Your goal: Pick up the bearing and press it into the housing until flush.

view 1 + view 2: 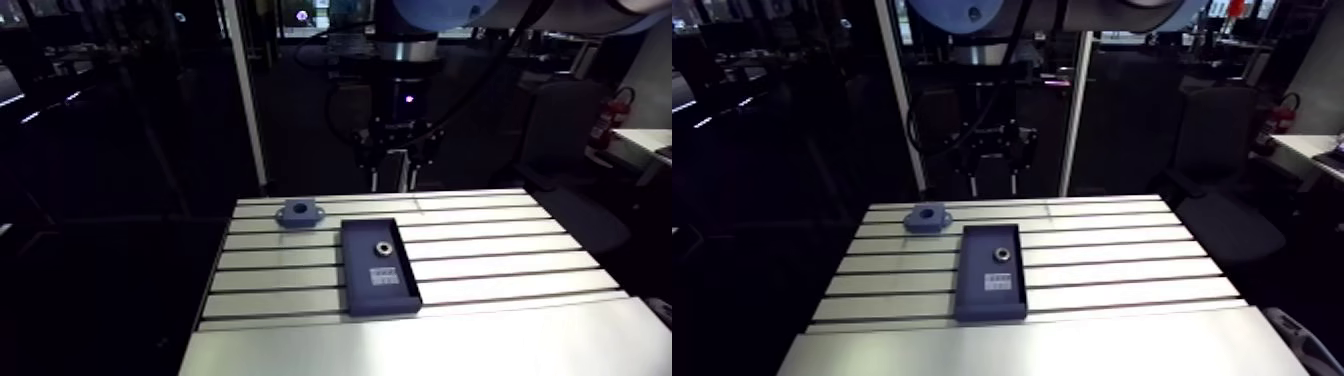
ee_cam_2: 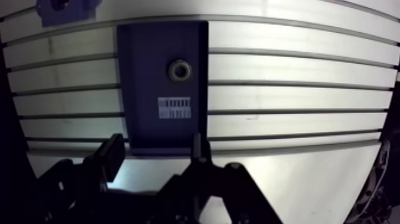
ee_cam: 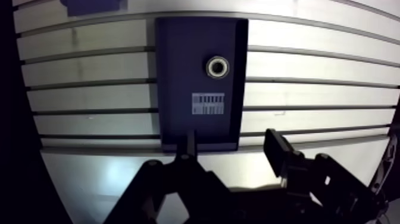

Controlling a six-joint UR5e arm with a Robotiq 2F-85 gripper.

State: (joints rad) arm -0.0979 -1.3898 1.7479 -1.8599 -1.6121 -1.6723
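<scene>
**Item: bearing.** A small metal ring lay flat, bore upward, on the floor of a dark blue tray. It sat in the half of the tray farther from the hand, clear of the walls. A white barcode label lay between it and the tray's nearer end.

**Item: housing.** A blue block with a round bore stood on the table. It was just beyond the tray's far corner and did not touch the tray.

**Item: hand.** It hung above the table, short of the tray's nearer end. Its two fingers were spread and nothing was between them. The bearing was well ahead of it.

**Step in hand, as judged:** the approach to the pick, with nothing yet lifted.

**Handling note:**
- The hand should travel over the label and centre above the ring before descending.
- The fingers should straddle the outer race evenly and stay off the tray wall.
- The ring is thin and smooth, so a level, square grip should keep it from tipping.
- A tilted bearing would likely jam at the housing bore instead of seating flush.
</scene>
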